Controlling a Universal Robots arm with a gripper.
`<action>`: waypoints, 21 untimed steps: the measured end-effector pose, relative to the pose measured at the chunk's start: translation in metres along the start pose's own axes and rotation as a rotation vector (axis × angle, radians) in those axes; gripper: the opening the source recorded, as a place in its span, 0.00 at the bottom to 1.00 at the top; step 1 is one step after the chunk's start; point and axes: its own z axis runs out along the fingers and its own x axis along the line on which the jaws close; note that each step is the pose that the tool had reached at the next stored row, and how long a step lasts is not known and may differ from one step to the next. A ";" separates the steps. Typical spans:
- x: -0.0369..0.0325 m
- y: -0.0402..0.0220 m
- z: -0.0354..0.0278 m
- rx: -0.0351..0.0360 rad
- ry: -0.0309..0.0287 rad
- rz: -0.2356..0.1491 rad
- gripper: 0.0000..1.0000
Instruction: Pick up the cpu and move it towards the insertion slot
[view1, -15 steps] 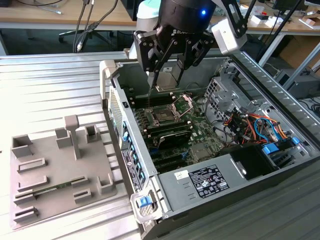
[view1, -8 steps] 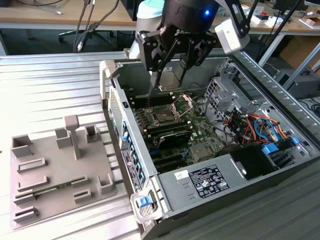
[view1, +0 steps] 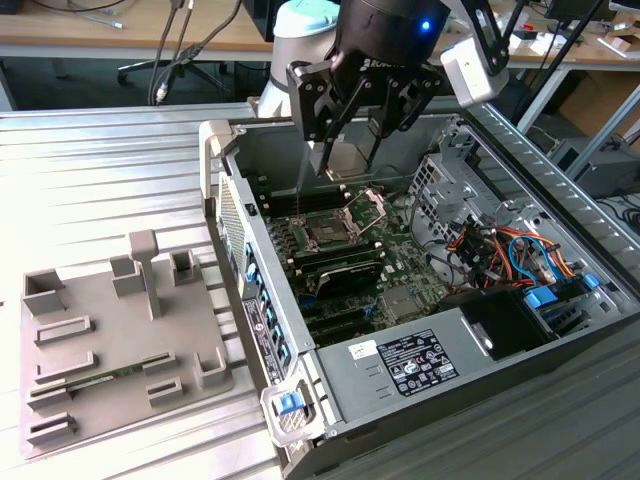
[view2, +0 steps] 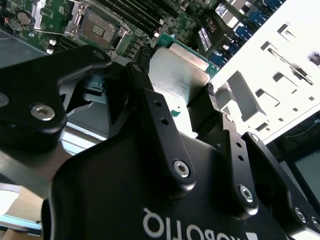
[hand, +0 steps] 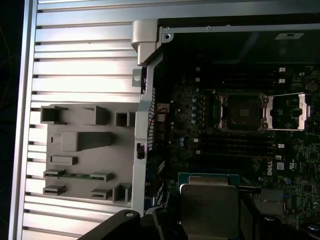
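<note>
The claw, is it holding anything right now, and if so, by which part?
The claw holds the cpu, pinched across two opposite edges.

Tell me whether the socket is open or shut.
Open. Its metal frame is swung back beside the socket, leaving the dark centre bare; the cpu is held clear of it.

On my feed the cpu (view2: 175, 75) has a pale metal top, dull and faintly brushed rather than mirror-bright. The gripper (view1: 350, 165) is black with a matt finish, set with shiny metal screws (view2: 181, 168). The insertion slot (hand: 241, 111) has a bright silvery metal frame around a dark centre. The tray (view1: 110, 340) looks like matt grey plastic, and the table (view1: 100, 160) is ribbed metal with a satin sheen.
</note>
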 end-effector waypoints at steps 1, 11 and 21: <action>-0.0008 0.0000 0.0000 0.0000 0.0000 0.000 0.55; -0.0138 0.0001 0.0000 0.0000 0.0002 0.000 0.55; -0.0224 0.0000 -0.0001 0.0001 0.0001 0.000 0.55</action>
